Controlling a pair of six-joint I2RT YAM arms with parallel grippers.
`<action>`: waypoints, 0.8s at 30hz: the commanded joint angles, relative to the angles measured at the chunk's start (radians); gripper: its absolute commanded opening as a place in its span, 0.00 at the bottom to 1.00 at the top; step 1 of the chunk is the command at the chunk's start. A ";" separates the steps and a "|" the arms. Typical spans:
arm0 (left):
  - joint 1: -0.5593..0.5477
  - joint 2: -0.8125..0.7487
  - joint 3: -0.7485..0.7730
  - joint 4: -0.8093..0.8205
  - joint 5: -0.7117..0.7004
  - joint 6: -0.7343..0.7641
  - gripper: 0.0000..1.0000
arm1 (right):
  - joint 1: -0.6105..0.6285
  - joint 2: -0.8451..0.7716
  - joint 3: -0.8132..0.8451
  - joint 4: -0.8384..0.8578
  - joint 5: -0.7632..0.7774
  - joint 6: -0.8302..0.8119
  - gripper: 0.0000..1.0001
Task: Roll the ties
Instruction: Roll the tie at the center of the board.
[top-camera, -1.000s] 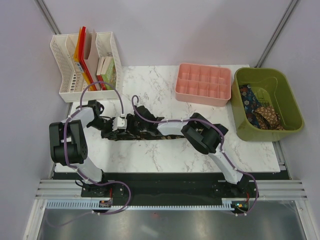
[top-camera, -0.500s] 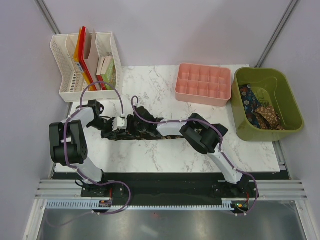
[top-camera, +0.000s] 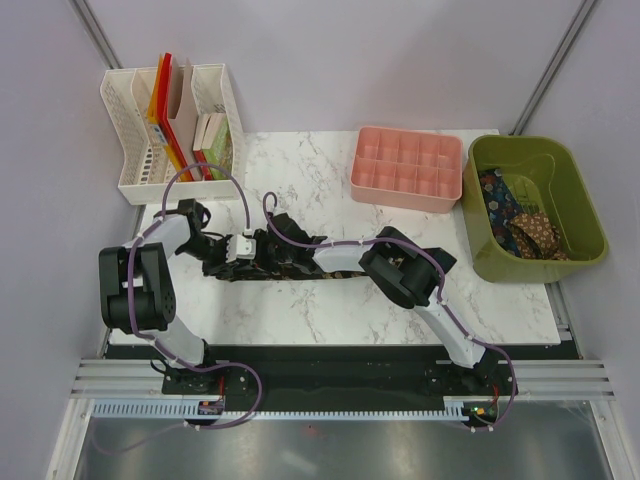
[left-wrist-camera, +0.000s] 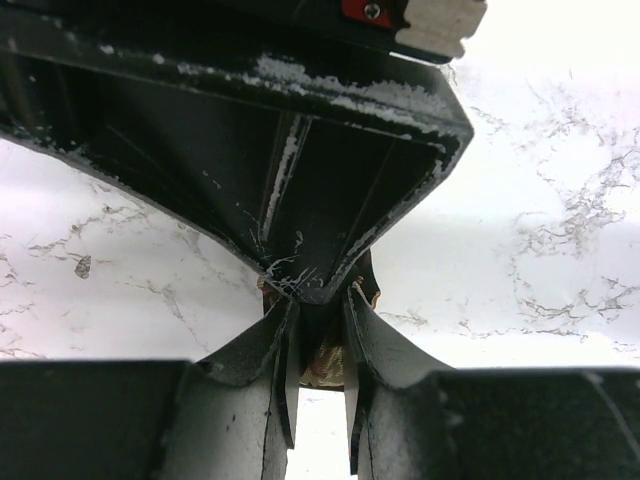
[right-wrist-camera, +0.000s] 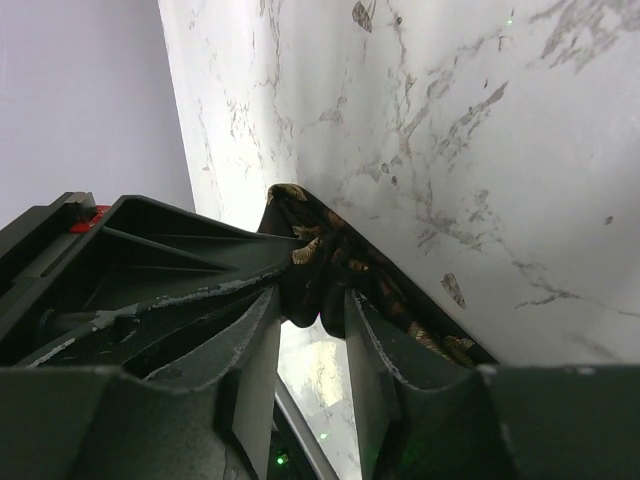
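A dark tie (top-camera: 300, 270) with a gold-brown floral pattern lies across the marble table, left of centre. My left gripper (top-camera: 250, 262) and right gripper (top-camera: 268, 255) meet nose to nose over its left part. In the left wrist view my left gripper (left-wrist-camera: 320, 310) is shut on a fold of the tie (left-wrist-camera: 325, 362), with the right gripper's black body (left-wrist-camera: 300, 180) straight ahead. In the right wrist view my right gripper (right-wrist-camera: 315, 300) is part open around bunched tie fabric (right-wrist-camera: 330, 255), and the left gripper's body (right-wrist-camera: 130, 260) is pressed alongside. More ties (top-camera: 520, 225) lie crumpled in the green bin.
A green bin (top-camera: 580, 250) stands at the table's right edge, with a pink compartment tray (top-camera: 408, 165) beside it at the back. A white file organiser (top-camera: 170, 125) holding books stands at the back left. The right arm's links lie over the tie's right part.
The right arm has edged slightly left and its jaws have narrowed onto the tie. The left arm has held still with its grip on the fabric.
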 joint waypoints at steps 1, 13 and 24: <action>-0.029 -0.023 0.003 -0.064 0.037 -0.039 0.27 | 0.011 0.029 0.004 0.012 0.035 -0.002 0.43; -0.060 -0.015 0.020 -0.071 0.069 -0.076 0.28 | 0.011 0.030 -0.004 0.034 0.031 0.003 0.24; -0.011 0.025 0.077 -0.073 0.059 -0.088 0.57 | -0.009 0.021 -0.042 0.009 0.033 0.000 0.00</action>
